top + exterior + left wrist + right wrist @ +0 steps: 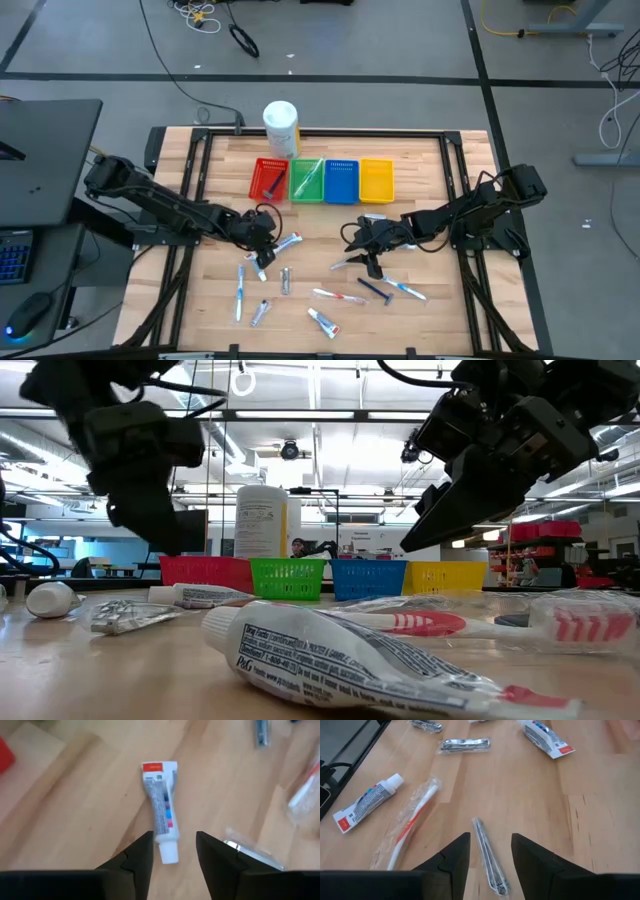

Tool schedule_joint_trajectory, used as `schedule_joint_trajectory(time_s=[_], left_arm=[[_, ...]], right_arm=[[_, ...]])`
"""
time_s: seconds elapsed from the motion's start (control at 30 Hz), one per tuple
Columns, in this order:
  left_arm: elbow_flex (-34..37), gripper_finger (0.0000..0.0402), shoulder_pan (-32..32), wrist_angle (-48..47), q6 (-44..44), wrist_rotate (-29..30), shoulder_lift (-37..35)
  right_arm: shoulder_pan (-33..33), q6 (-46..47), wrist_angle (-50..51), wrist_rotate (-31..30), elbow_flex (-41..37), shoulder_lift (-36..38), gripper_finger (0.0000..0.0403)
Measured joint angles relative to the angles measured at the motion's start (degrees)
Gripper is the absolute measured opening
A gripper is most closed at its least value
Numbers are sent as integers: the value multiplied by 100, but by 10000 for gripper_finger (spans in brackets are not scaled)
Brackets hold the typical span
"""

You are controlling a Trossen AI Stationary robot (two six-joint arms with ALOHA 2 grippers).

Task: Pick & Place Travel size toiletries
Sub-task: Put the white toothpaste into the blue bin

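The travel size toiletries lie scattered over the near half of the wooden table [430, 310]. My left gripper [172, 857] is open and points down at a slant. Its fingers stand on either side of the cap end of a white tube with a red tail [161, 805], which lies flat on the wood [287, 242]; I see no touch. My right gripper [490, 855] is open too, with a slim silvery wrapped item [485, 852] lying between its fingers on the table [347, 263]. Neither gripper holds anything.
Four small bins stand in a row at the far middle: red [268, 178], green [307, 180], blue [341, 180], yellow [376, 180]. A white canister [281, 127] stands behind them. A wrapped toothbrush [410, 827] and another tube [367, 805] lie near my right gripper.
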State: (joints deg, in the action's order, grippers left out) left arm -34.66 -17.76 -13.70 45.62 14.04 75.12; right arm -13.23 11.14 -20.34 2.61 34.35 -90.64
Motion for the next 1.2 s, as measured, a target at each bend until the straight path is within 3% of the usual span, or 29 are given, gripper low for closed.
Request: schedule_joint_trajectory(time_s=[0.23, 0.57, 0.7, 0.93, 1.2], left_arm=[[413, 184, -262, 604, -36, 123, 235], [419, 185, -300, 1095, -247, 365, 1215], [436, 163, -292, 1280, -340, 415, 1238], [444, 88, -284, 1494, -325, 373, 1250], [451, 101, -239, 2440, -862, 269, 1273]], right_arm=[[0, 0, -46, -143, 0, 1, 154], [0, 0, -42, -207, -2, 1, 154], [2, 0, -47, -210, -2, 0, 154], [9, -7, -54, -232, -2, 1, 154], [68, -642, -534, -676, -2, 1, 156]])
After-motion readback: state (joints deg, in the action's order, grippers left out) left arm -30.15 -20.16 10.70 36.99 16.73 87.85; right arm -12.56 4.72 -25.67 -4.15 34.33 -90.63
